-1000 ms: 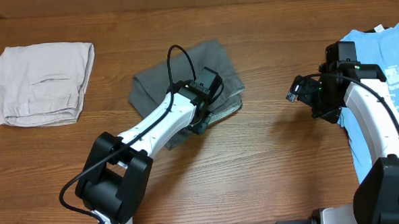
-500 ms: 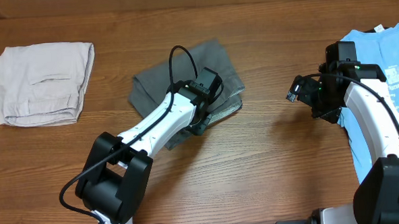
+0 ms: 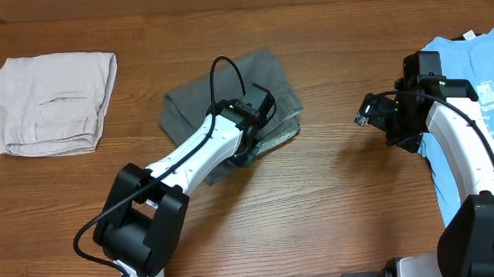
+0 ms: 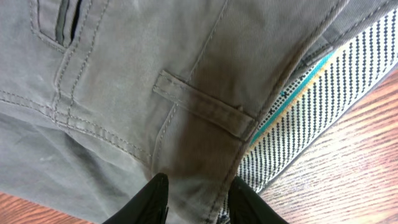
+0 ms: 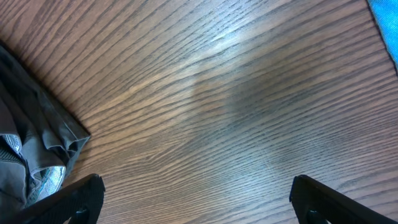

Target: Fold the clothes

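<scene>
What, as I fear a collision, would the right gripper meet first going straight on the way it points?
Probably the bare table: the right gripper has only wood ahead between its open fingers, the grey shorts off to one side. Depth is unclear.

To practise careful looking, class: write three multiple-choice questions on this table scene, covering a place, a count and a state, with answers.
1. Where on the table does the beige garment lie? A) left end B) centre C) right end
2. How many garments are there? A) two B) three C) five
3. The right arm's fingers are: A) shut on cloth B) wide open over bare wood C) hidden
Answers: 1A, it sits far left overhead; 2B, beige garment, grey shorts, blue T-shirt; 3B, wood shows between them.
</scene>
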### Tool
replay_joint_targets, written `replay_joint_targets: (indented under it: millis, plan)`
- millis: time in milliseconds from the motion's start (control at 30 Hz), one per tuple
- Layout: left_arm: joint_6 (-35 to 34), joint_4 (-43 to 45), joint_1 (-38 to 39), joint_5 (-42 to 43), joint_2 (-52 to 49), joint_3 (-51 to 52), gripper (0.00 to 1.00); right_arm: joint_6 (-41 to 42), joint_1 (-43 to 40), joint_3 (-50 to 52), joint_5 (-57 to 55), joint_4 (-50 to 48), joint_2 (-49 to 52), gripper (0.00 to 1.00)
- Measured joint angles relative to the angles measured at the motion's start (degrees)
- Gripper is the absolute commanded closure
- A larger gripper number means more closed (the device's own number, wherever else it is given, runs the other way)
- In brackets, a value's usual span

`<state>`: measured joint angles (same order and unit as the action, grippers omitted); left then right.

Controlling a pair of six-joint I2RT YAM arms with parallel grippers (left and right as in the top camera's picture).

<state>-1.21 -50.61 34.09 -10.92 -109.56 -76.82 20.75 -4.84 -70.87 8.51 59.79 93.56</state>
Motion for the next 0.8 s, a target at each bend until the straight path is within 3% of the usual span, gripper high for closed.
replay_joint_targets:
  millis: [267,800]
  plan:
    - [0.68,2.25,0.00,-0.07,0.00,0.02,0.64,0.02,-0.02,0.00,0.00,0.02,0.00,0.00]
    - [1.81,0.37,0.00,-2.91,0.00,0.04,0.93,0.00,0.00,0.00,0.00,0.00,0.00,0.00]
